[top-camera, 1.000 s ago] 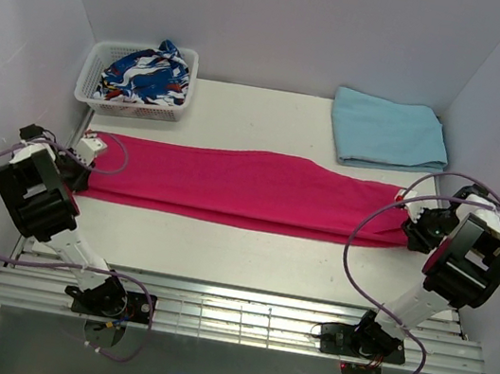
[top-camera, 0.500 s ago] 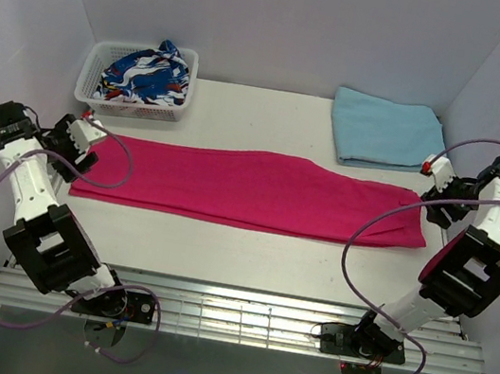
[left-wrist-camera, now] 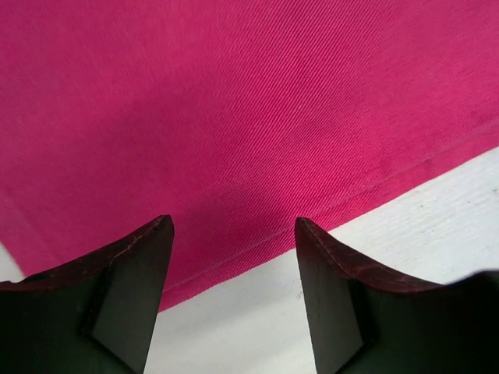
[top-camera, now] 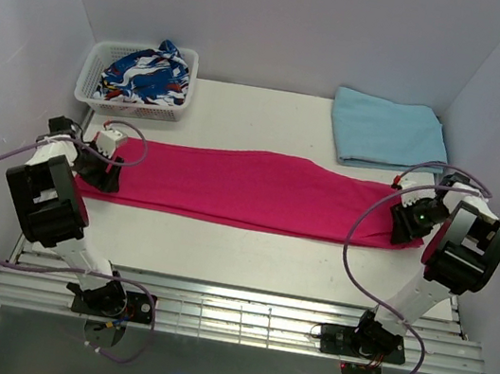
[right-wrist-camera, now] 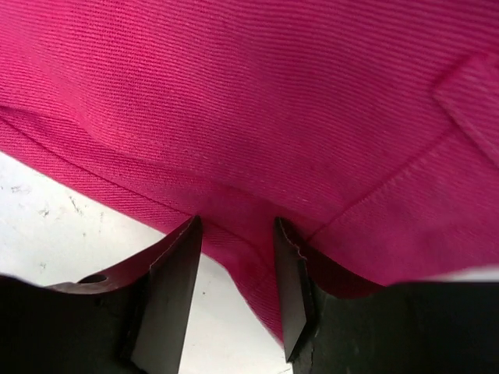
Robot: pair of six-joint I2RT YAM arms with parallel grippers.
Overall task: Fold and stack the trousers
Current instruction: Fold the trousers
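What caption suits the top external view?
Left end effector and right end effector set at opposite ends of the flat trousers.

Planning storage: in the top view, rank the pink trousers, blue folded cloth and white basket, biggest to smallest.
1. pink trousers, clearly largest.
2. blue folded cloth and white basket: about alike, unranked.

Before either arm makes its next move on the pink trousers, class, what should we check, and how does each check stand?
1. Trousers lying flat, full length across the table: ok.
2. Left gripper open, straddling the trousers' edge: ok.
3. Right gripper has fabric between its fingers: ok.
4. Right gripper firmly closed on that fabric: not ok, not yet done.
5. Basket apart from the trousers: ok.
6. Trousers folded end to end: not ok, not yet done.
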